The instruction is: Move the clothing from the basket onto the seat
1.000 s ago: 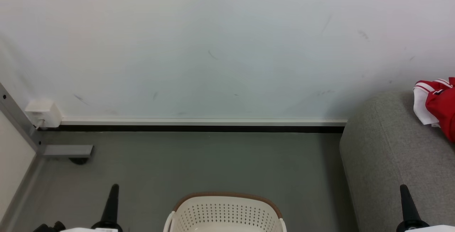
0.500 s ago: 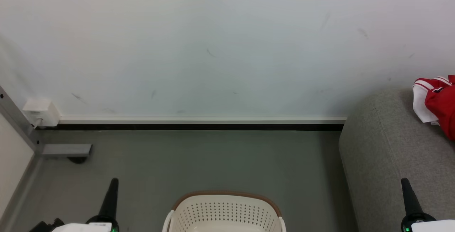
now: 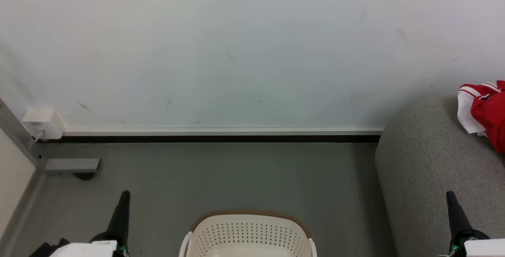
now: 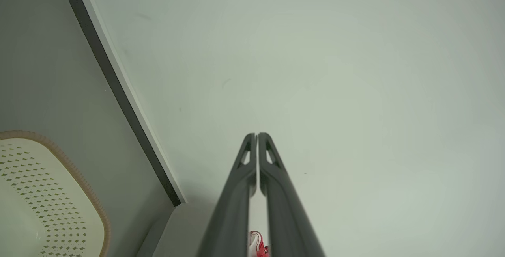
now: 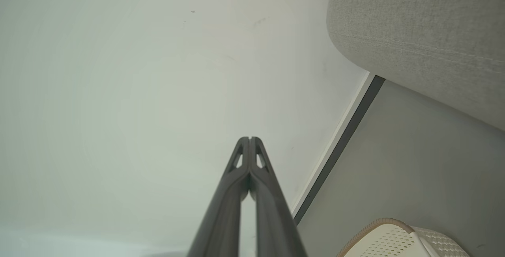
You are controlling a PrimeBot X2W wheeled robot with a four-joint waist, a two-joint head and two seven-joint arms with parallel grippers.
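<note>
Two grippers sit nearest to where I stand, the left gripper (image 3: 124, 196) and the right gripper (image 3: 450, 196). Each has its dark fingers clenched tight together with nothing between them.

Between them, on the floor (image 3: 236, 170), stands the basket (image 3: 248, 231). The little of its inside that I can see looks like bare cream plastic, but most of the bottom is cut off from view, so I can't swear no garment is left down there. That's the first risk I'd flag: either calling the job done too soon, or going in with fingers pressed together. Those would only prod fabric or shove the light basket along the floor.

Off to the right, the seat (image 3: 426, 162) comes close beside the right gripper, and a careless swing of that arm could scrape its rounded end.

Further back on the seat lies the clothing (image 3: 489, 111), a red and white bunch near the wall (image 3: 252, 52). It looks settled. Any garment dropped on that curved end, not the flat top, might slide off.
</note>
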